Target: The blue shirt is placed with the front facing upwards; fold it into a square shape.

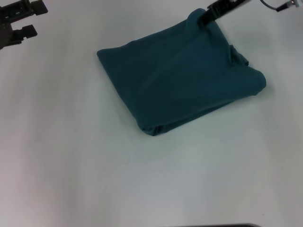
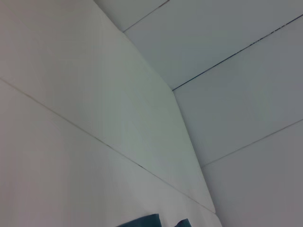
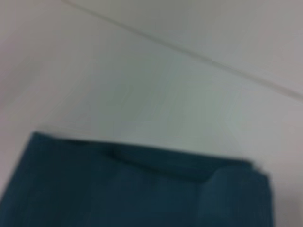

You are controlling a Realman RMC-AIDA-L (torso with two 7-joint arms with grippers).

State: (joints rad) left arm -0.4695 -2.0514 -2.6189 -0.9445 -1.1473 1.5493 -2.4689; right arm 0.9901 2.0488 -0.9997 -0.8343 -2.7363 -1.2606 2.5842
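Right tool (image 1: pixel 204 19) is at the folded shirt's (image 1: pixel 180 75) far corner, grip unclear; left tool (image 1: pixel 19 21) hangs open, well apart, over bare bench (image 1: pixel 71 165).

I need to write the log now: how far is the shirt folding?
Mostly done: the shirt lies on the table as a compact four-sided bundle, plain side up. In hand: the right hand is at its far corner; whether it grips is unclear. Left: that right edge looks bunched and needs smoothing. The left hand is off to the side.
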